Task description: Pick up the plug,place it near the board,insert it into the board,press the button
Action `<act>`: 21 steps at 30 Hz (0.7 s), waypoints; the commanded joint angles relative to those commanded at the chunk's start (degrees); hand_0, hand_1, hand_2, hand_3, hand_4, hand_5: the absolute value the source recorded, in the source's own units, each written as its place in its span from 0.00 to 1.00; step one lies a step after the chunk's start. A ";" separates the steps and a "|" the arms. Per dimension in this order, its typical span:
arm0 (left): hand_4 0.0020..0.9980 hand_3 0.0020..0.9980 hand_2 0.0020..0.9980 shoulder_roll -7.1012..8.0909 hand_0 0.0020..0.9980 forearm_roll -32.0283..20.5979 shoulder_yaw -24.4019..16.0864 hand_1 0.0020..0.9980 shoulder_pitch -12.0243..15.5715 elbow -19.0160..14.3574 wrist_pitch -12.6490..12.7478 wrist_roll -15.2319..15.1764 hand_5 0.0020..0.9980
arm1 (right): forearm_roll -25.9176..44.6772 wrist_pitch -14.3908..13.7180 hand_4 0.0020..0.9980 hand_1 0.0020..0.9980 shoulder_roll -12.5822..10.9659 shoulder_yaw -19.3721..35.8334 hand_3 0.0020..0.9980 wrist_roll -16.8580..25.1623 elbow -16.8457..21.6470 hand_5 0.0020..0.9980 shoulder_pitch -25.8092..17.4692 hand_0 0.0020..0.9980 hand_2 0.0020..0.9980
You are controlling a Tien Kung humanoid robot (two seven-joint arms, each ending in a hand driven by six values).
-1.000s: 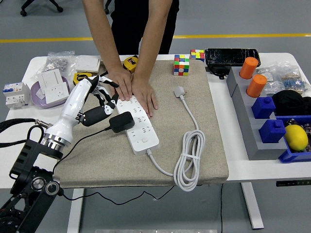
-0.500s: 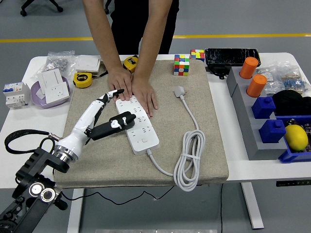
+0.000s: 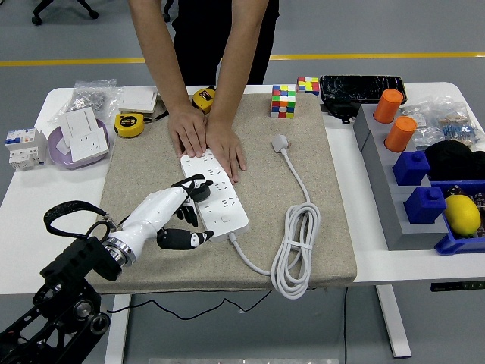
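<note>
The white power strip [image 3: 220, 203] lies lengthwise on the beige mat [image 3: 144, 174]. A person's two hands [image 3: 206, 139] press flat on its far end. The black plug [image 3: 201, 189] sits on the strip's left side near the middle; I cannot tell how deep it is seated. My left hand [image 3: 182, 216] lies low on the mat just left of the strip, open, with its fingers [image 3: 184, 199] spread beside the plug and its thumb [image 3: 182, 240] toward the near edge. The strip's button [image 3: 225, 221] shows at its near end, uncovered.
The strip's white cable [image 3: 297, 246] coils on the mat's right, ending in a white plug [image 3: 281, 142]. Cubes [image 3: 283, 101] stand at the back. A grey rack with orange cylinders [image 3: 394, 121] and blue blocks is at the right. Tape measures [image 3: 130, 124] and sockets [image 3: 82, 135] lie at the left.
My left arm has dropped and drawn back toward the near edge. The plug, already on the strip before, still rests on the strip with my fingers off it. The person's hands stayed put.
</note>
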 joint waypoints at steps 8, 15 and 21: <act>0.55 0.76 0.14 0.51 0.17 1.24 3.31 0.01 -0.94 1.86 -2.12 1.28 0.00 | 0.03 -0.01 1.00 0.73 -0.01 -0.16 0.73 0.00 0.00 0.68 -0.05 0.88 0.72; 0.56 0.75 0.14 0.33 0.17 1.35 4.29 0.00 -1.75 3.30 -2.05 1.30 0.00 | -0.17 0.02 1.00 0.73 -0.02 0.11 0.73 -0.07 0.00 0.68 -0.13 0.88 0.72; 0.56 0.78 0.14 0.00 0.17 1.55 5.27 0.00 -2.96 4.51 -2.36 1.57 0.00 | 0.04 0.00 1.00 0.73 -0.03 0.03 0.72 -0.02 0.00 0.68 0.18 0.88 0.72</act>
